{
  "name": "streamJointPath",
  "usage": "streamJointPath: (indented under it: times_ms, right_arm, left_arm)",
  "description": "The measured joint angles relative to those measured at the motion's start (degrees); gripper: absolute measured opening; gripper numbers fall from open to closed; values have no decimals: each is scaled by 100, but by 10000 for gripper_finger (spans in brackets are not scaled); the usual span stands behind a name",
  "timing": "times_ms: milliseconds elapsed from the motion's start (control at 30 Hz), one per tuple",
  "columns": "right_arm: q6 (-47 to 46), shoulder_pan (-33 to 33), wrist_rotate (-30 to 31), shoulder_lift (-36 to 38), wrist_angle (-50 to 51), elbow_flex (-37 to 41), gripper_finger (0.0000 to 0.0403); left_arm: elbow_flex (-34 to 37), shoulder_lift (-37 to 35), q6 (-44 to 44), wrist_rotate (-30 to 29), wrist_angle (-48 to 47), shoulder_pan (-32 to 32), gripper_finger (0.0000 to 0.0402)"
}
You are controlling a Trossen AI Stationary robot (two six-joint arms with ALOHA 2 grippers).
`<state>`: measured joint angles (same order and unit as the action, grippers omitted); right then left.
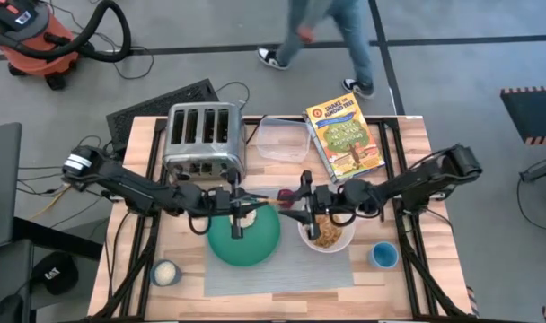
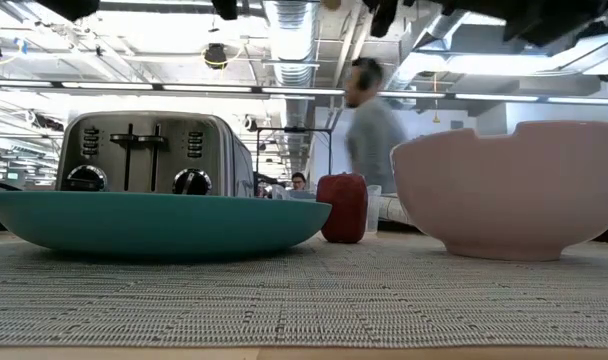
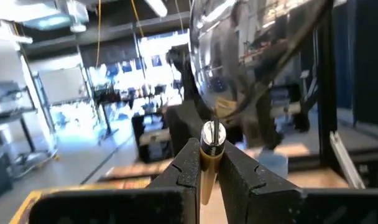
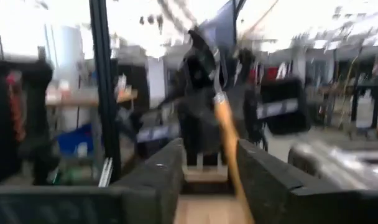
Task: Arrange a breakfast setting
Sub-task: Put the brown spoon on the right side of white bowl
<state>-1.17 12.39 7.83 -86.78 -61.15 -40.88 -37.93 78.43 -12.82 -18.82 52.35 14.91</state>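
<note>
I see my left gripper (image 3: 204,171) clamped on the wooden spoon (image 3: 209,155), tan handle, shiny tip; right gripper (image 4: 207,168) looks parted, grip unclear.

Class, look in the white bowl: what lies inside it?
In the high view the white bowl holds tan cereal-like pieces. The right hand covers part of the bowl, so the rest stays unseen.
</note>
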Motion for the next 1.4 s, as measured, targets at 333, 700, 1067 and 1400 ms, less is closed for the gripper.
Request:
streamJointPath:
  times_ms: [333, 700, 1067, 1400]
  right_arm:
    - [-30, -96, 155, 965, 2401, -346, 252]
    - [37, -359, 156, -377, 4283, -2273, 222]
    - [339, -355, 131, -871, 5063, -3112, 87]
    - [311, -318, 153, -681, 5283, -3112, 30]
  left_arm:
    - [0, -473, 1240, -120, -2677, -148, 16]
    - [0, -144, 1845, 53, -2961, -179, 16]
    - [0, -159, 1869, 174, -3046, -179, 21]
    - [-9, -163, 1931, 247, -3050, -174, 53]
